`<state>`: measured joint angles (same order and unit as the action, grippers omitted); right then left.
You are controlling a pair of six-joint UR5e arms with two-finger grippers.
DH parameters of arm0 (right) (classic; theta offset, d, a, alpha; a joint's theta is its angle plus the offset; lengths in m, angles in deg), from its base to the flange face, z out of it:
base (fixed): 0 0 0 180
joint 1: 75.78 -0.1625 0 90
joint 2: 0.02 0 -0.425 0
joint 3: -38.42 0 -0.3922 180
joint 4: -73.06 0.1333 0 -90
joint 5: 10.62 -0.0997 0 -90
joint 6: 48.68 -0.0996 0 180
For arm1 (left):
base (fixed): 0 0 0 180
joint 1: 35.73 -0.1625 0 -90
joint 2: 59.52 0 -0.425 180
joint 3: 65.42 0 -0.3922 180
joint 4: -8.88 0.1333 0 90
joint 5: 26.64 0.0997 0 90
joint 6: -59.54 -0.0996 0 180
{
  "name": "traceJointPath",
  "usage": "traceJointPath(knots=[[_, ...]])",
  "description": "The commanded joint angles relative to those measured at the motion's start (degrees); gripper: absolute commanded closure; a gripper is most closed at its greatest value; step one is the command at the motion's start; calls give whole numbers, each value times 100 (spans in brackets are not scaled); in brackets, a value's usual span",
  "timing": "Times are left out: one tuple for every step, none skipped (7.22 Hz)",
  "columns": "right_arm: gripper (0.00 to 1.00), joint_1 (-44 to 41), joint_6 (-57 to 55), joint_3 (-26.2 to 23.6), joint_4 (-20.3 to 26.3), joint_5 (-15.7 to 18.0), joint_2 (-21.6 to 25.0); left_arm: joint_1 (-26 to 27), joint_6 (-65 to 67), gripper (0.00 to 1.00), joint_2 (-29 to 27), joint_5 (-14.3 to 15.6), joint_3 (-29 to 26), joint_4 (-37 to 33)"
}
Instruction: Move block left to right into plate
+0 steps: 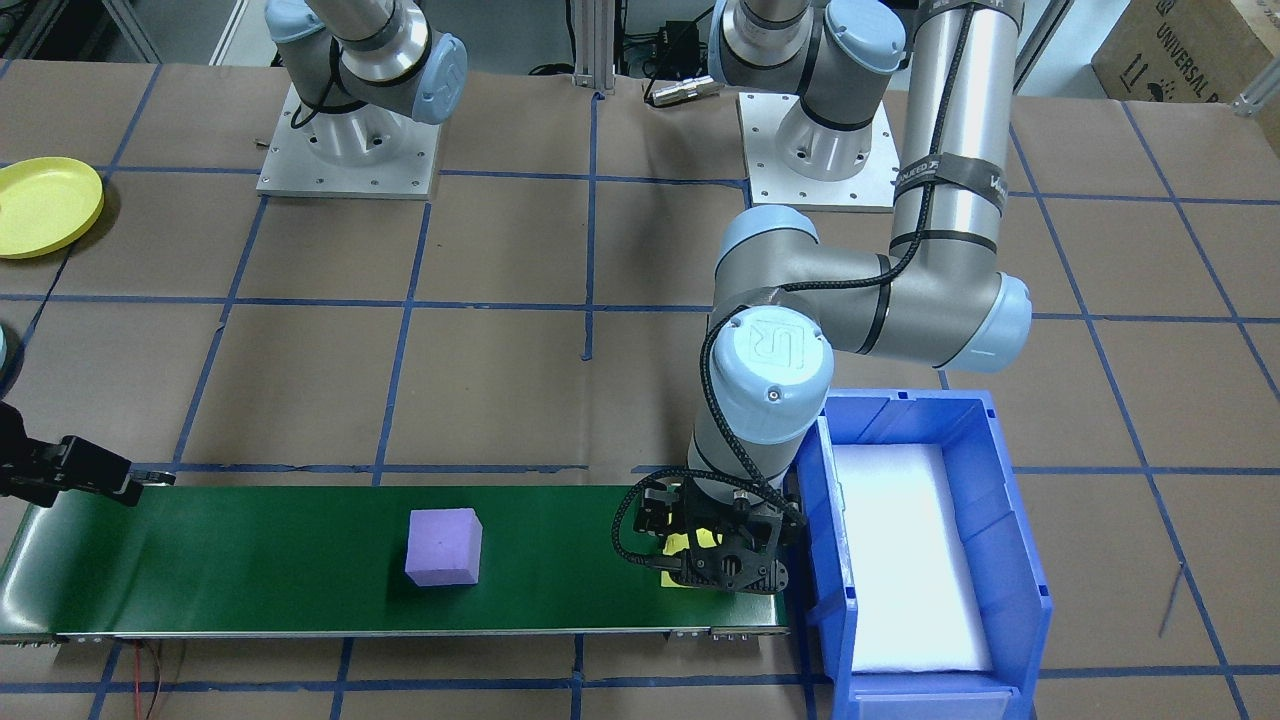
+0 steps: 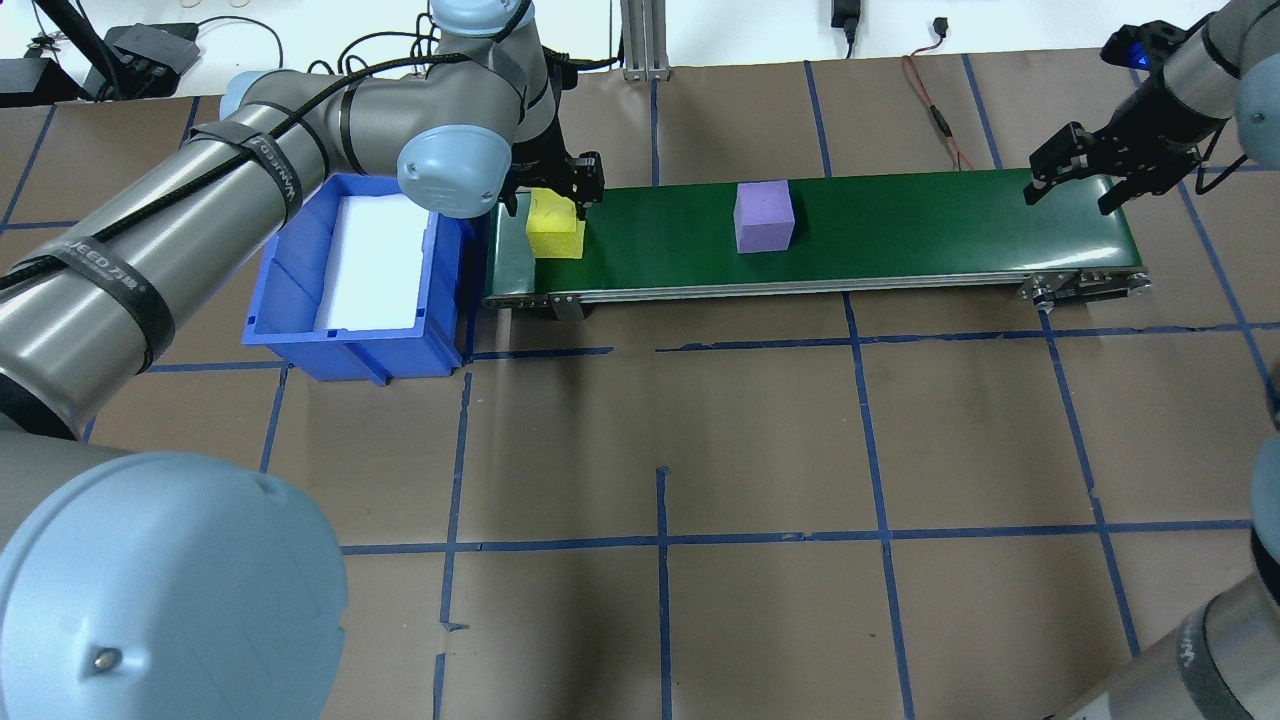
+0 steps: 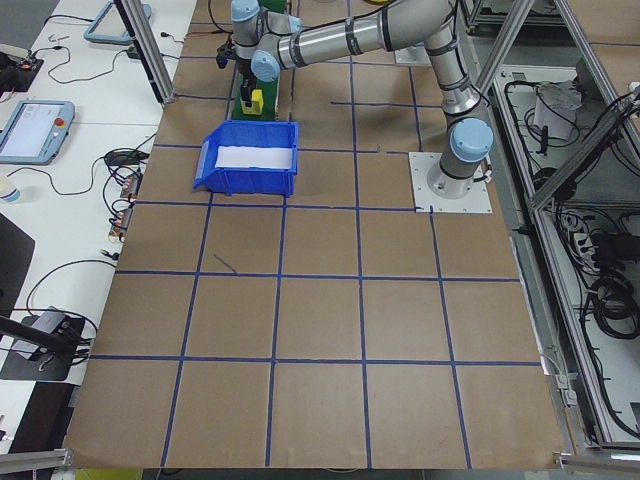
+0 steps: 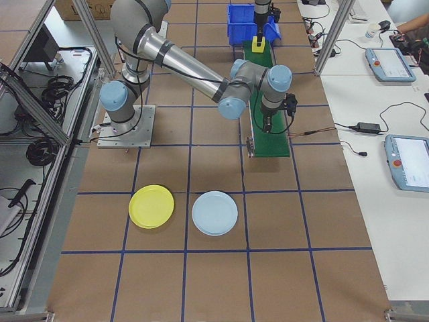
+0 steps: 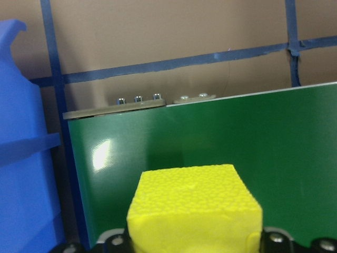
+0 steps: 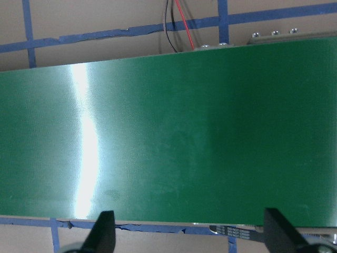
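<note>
A green conveyor belt [image 2: 900, 225] is laid across the far side of the paper-covered table [image 2: 760, 440], with a blue bin [image 2: 345, 345] set just beside its left end. At that end the left gripper [image 2: 555, 195] is lowered over a yellow foam cube [image 2: 556, 236], which rests on the belt; in the left wrist view the cube is seen between the two black fingers [image 5: 113, 243], its sides pressed against them – the gripper is closed on the cube. A purple foam cube [image 2: 764, 216] stands alone near the middle of the belt, well apart from both grippers.

The right gripper [image 2: 1075, 185] is held above the belt's right end, its fingers [image 6: 102, 232] spread wide with nothing but bare green belt seen between them – it is open and empty.

The yellow plate [image 4: 151, 206] lies on the table well apart from the belt, on the robot's right side, with a pale blue plate [image 4: 214, 212] just beside it; no block is seen on either
</note>
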<state>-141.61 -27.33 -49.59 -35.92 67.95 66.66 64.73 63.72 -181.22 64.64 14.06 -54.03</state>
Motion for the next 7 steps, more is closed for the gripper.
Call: traceJointPath(knots=[[0, 0, 0, -6, -10, 0, 4, 0, 214, 0, 740, -5, 31, -262], [0, 0, 0, -15, -10, 0, -5, 0, 155, 0, 1493, -5, 6, -1161], [0, 0, 0, -6, -10, 0, 4, -96, 111, 0, 2214, 21, 110, -1857], [0, 0, 0, -6, -10, -9, 4, -105, 145, 0, 2691, 21, 372, -2195], [0, 0, 0, -6, -10, -9, 4, -105, 137, 0, 2931, 65, 784, -2242], [0, 0, 0, -15, -10, -9, 4, -97, 136, 0, 3098, 74, 1118, -2242], [0, 0, -9, -15, -10, -9, 4, -158, 110, 0, 3231, 83, 1226, -2268]])
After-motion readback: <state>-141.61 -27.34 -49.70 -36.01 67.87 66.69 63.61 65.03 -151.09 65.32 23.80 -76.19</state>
